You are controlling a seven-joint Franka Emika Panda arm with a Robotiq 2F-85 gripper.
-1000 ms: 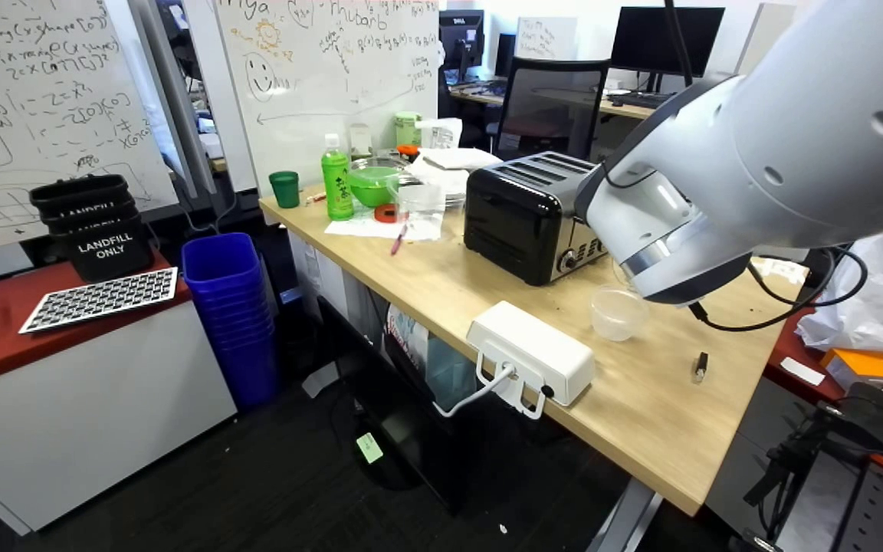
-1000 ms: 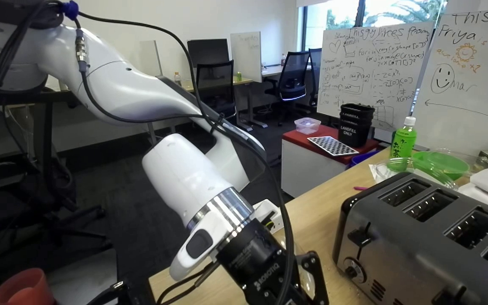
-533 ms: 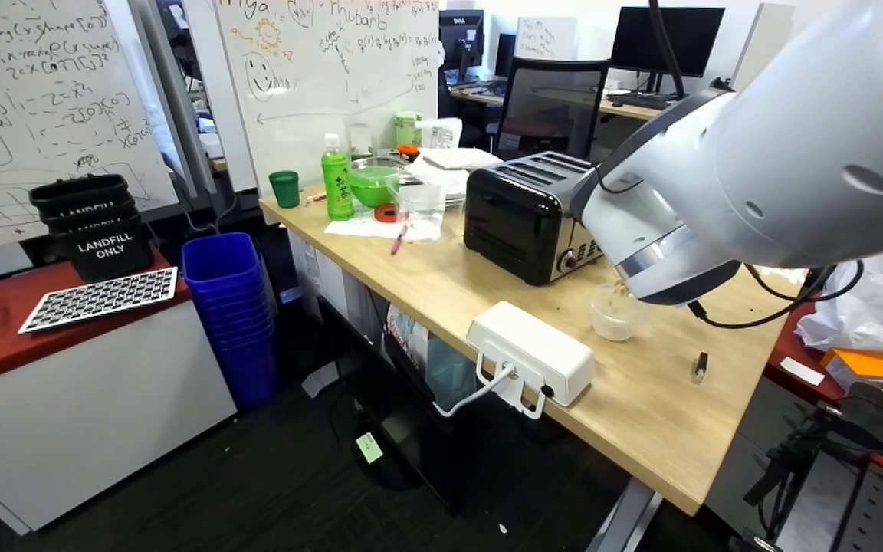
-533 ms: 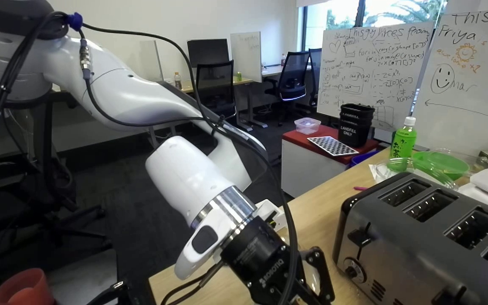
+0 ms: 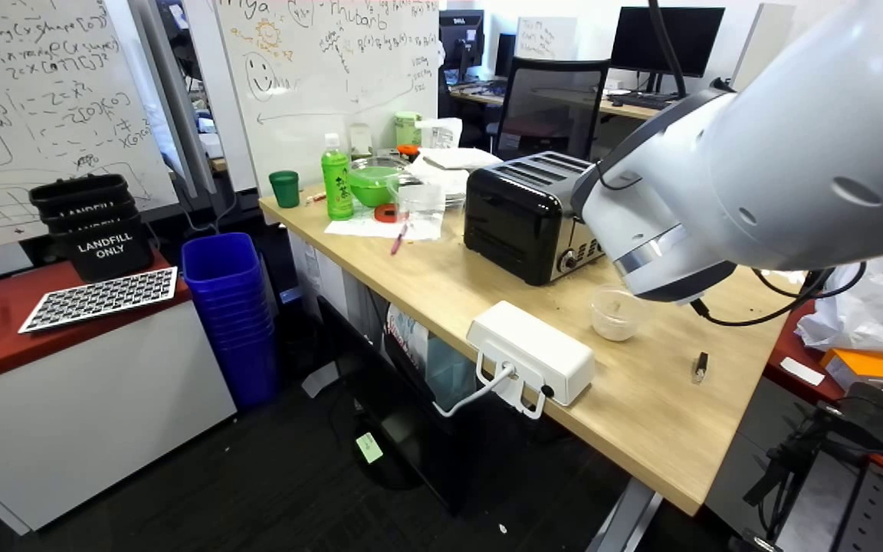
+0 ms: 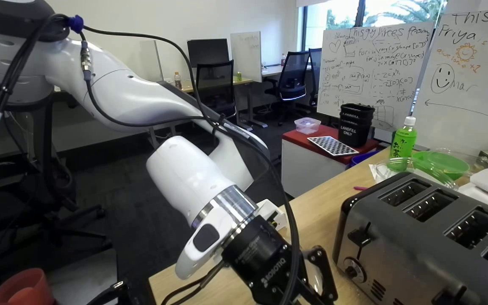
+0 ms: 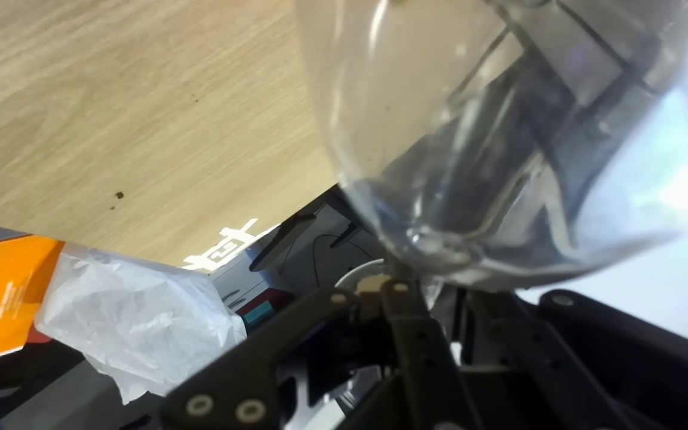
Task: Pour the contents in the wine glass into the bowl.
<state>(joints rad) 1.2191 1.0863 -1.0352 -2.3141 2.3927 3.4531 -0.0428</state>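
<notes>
In the wrist view the clear wine glass (image 7: 487, 137) fills the upper right, strongly tilted, with its cup away from me. My gripper (image 7: 436, 288) is shut on its stem just below the cup. The glass looks mostly clear inside; a small yellowish spot shows at the top edge. In an exterior view the translucent bowl (image 5: 616, 314) stands on the table below my wrist, with some light-brown bits in it. My gripper and the glass are hidden behind the arm there. In an exterior view the gripper is partly cut off at the bottom.
A black and steel toaster (image 5: 522, 222) stands close to the arm; it also shows in an exterior view (image 6: 422, 245). A white box with a cable (image 5: 531, 353) sits at the table edge beside the bowl. A small dark object (image 5: 700, 367) lies near the bowl. A green bottle (image 5: 336, 182) stands farther back.
One second ago the bowl looked empty. Half a second ago light-brown bits were falling into it from under my wrist. Now bits lie in the bowl. The arm has shifted slightly.
</notes>
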